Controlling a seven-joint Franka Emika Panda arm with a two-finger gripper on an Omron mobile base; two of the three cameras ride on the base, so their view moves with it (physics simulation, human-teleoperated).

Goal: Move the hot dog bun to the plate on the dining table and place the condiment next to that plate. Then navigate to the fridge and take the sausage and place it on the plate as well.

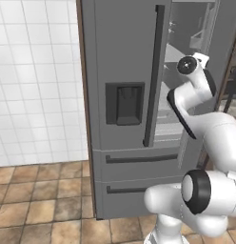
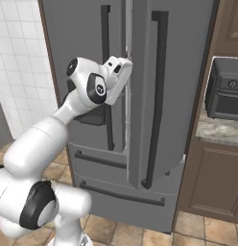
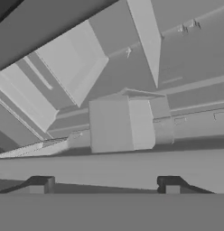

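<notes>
Left base view: white arm reaches toward the fridge [image 1: 124, 71], whose right door stands ajar, baring grey shelves. Right base view: the hand lies against the gap between the fridge doors, left of a dark oven [image 2: 226, 89] above a counter [image 2: 219, 130]. Hand view: pincer [image 3: 105, 184] tips spread apart, empty, facing grey fridge shelves; the sausage cannot be made out.

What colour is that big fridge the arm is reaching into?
The fridge is plain grey stainless steel; the left base view shows it best.
</notes>
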